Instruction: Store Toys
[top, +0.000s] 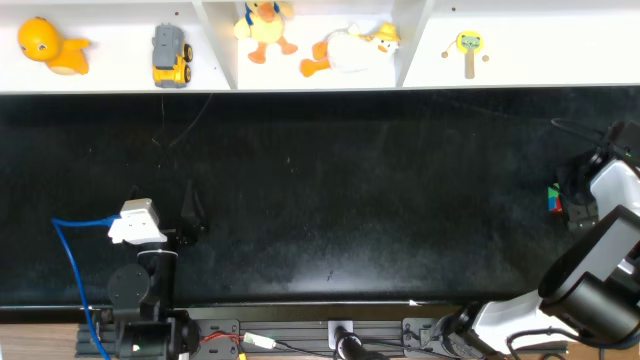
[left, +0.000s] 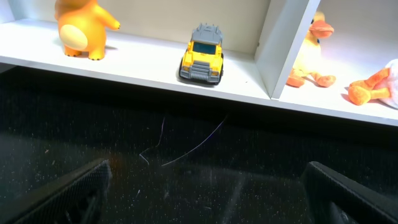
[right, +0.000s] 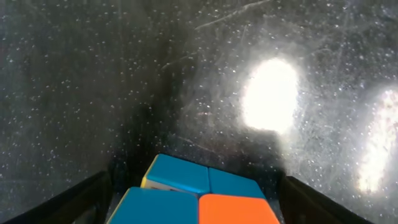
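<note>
cube: puzzle cube (right: 180, 174) sits at the far right of the black table (top: 350, 200), well apart from the white shelf (top: 540, 70).
right gripper: right gripper (right: 196, 183) is low on the table, straddling the cube. I can't tell whether it is clamped on it or only bracketing it.
why there: I read this as the pick step, with the cube the one toy not yet on the shelf.
left gripper: left gripper (left: 208, 168) is spread wide with nothing in it, parked over the left of the table and facing the shelf. I judge it is keeping out of the way.
shelf load: the left bay has an orange dinosaur-like figure and a yellow truck (top: 171, 55). The middle bay has two plush ducks (top: 265, 25). The right bay has a rattle (top: 469, 48).
target guess: the right bay is nearest and has bare floor.
cube pointing: blue and orange tiles face up to my wrist camera, and the cube is slightly skewed to the grip line.
long axis: none, all sides are equal, so heading shouldn't matter for placing.
</note>
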